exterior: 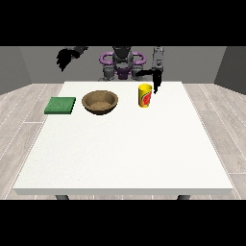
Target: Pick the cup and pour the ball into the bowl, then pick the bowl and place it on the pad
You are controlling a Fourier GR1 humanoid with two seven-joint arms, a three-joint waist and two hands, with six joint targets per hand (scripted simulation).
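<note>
Cup (145,95), yellow, stood upright on the white table (125,153), right of the brown bowl (100,102); the green pad (60,105) lay further left. I noted the hand at the view's right (156,82) just beside the cup, finger state indeterminable; the other hand (63,58) hung raised, fingers drooping relaxed.

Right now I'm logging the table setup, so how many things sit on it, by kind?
Cup: 1
Bowl: 1
Pad: 1
Total: 3 on the table; no ball shows.
</note>
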